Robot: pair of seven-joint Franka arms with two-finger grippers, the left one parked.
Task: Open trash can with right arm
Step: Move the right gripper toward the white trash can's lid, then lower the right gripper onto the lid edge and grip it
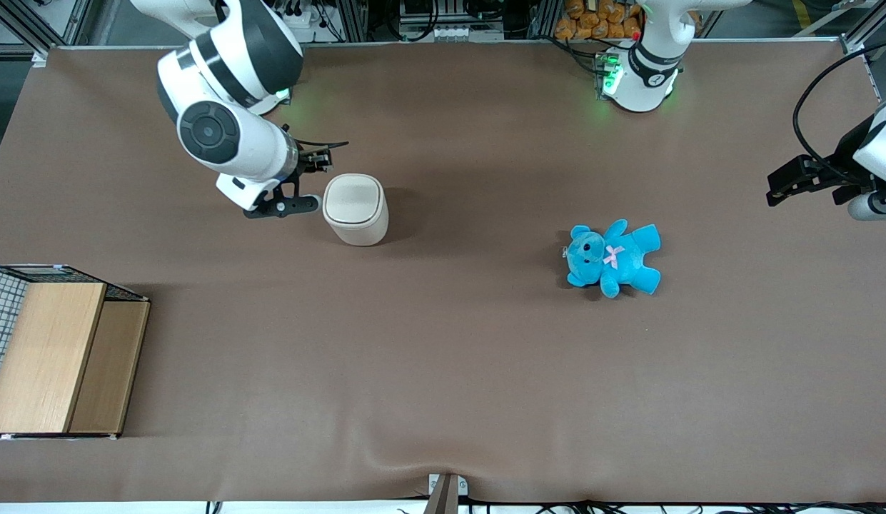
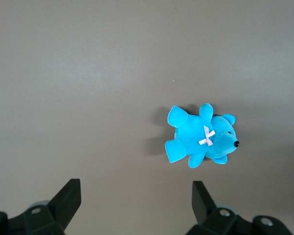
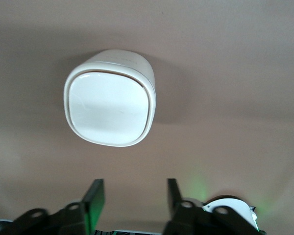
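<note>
The trash can [image 1: 355, 208] is a small cream-white bin standing upright on the brown table, with its flip lid shut flat. It also shows in the right wrist view [image 3: 110, 104], seen from above. My right arm's gripper [image 1: 315, 178] hovers just beside the can, on the side toward the working arm's end of the table, well above lid height. Its fingers are spread apart with nothing between them [image 3: 135, 196]. It does not touch the can.
A blue teddy [image 1: 612, 257] lies on the table toward the parked arm's end and also shows in the left wrist view [image 2: 201, 136]. A wooden box with wire mesh [image 1: 53, 357] stands at the working arm's end, nearer the front camera.
</note>
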